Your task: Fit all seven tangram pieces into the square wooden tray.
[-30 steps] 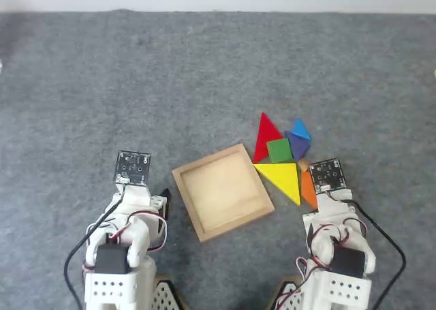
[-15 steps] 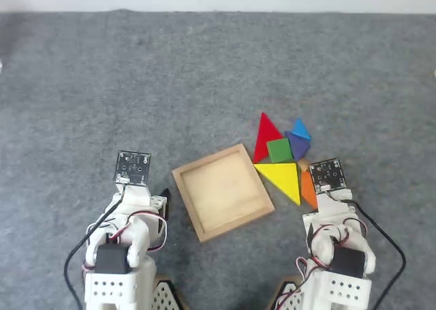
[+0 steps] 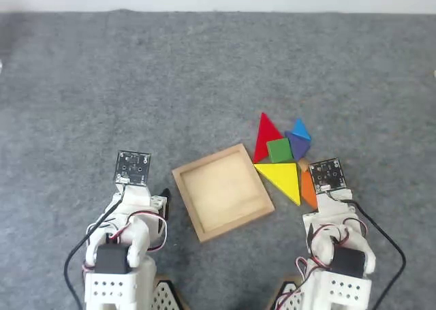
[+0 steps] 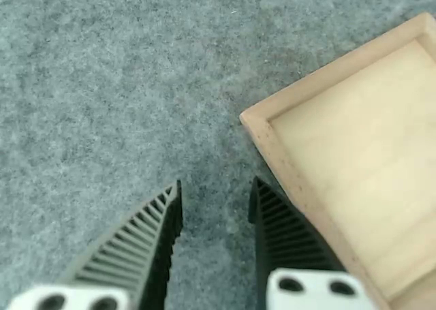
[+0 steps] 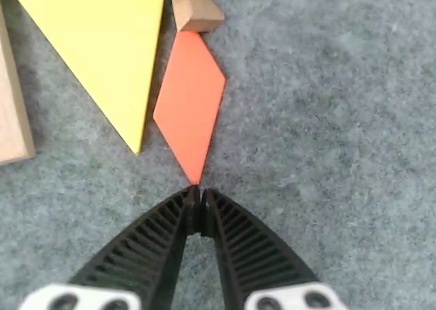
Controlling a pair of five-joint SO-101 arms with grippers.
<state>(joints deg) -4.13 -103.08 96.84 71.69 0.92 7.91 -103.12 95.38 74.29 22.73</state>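
Risk: all seven pieces lie clustered beside the empty tray (image 3: 207,157), outside it, so taking one may shove its neighbours. The orange piece (image 5: 189,99) lies flat just beside the yellow triangle (image 5: 102,44) and touching the small wooden triangle (image 5: 193,9); closed fingers would likely push it, not lift it.

Right gripper (image 5: 198,191): fingers pressed together, holding nothing, tips at the orange piece's near point; contact cannot be confirmed.

Left gripper (image 4: 215,187): fingers moderately spread, empty, over carpet just beside a tray corner.

Tangram pieces (image 3: 281,153) crowd the right side of the tray (image 3: 208,159); bare carpet (image 3: 204,71) borders the rest.
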